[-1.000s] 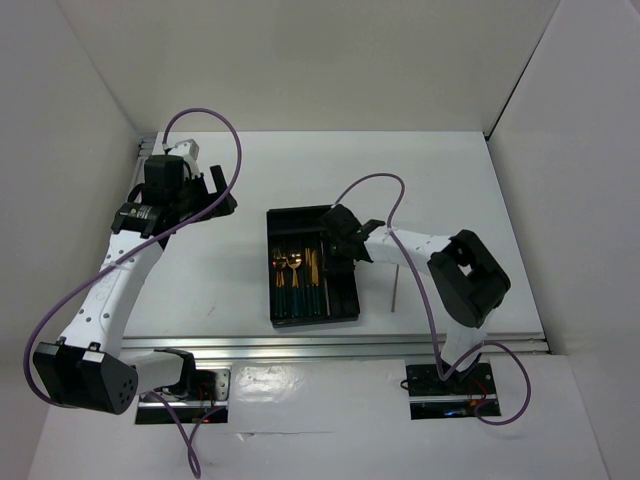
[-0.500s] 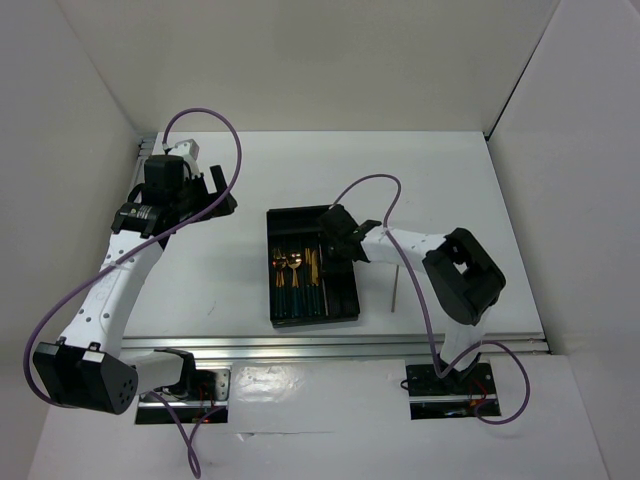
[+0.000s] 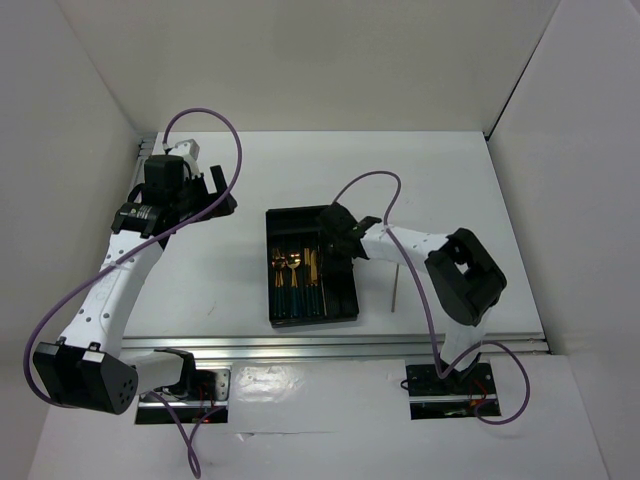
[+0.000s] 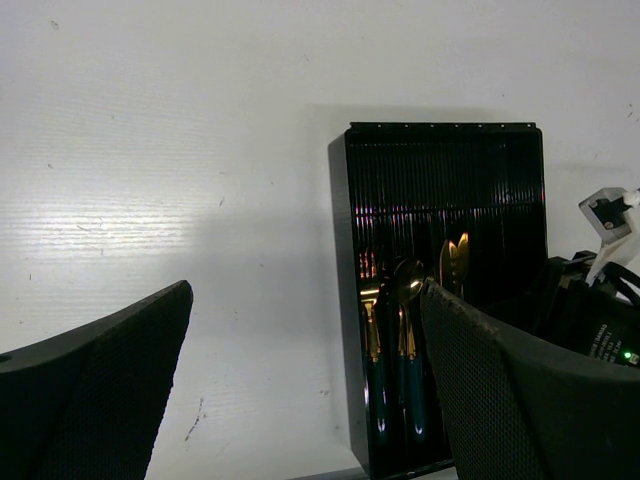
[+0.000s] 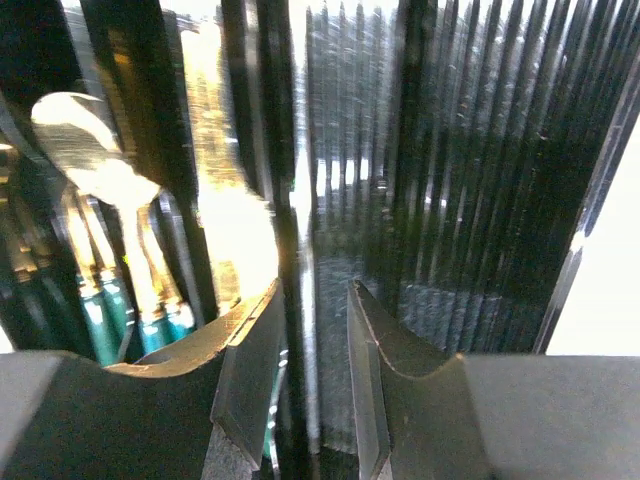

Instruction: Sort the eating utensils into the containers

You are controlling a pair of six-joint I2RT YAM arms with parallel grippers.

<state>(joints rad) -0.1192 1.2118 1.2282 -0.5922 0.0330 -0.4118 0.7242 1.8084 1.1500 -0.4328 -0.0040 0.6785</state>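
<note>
Right wrist: right gripper (image 5: pixel 312 295) partly open, low in tray (image 5: pixel 480 200); hold unclear.
Left gripper (image 4: pixel 305 295): wide open, empty.
Tip: we should rise straight, clear of utensils (image 5: pixel 230 200) at frame left.

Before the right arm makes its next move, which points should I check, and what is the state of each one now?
1. Right pincer parted, over the tray: ok.
2. Nothing caught in that pincer: cannot tell; a thin dark line runs through its gap.
3. Gold utensils lying lengthwise inside the tray: ok.
4. Grey stick sorted: not ok; it lies on the table, right of the tray.
5. Left pincer wide open, empty, away from the tray: ok.
</note>
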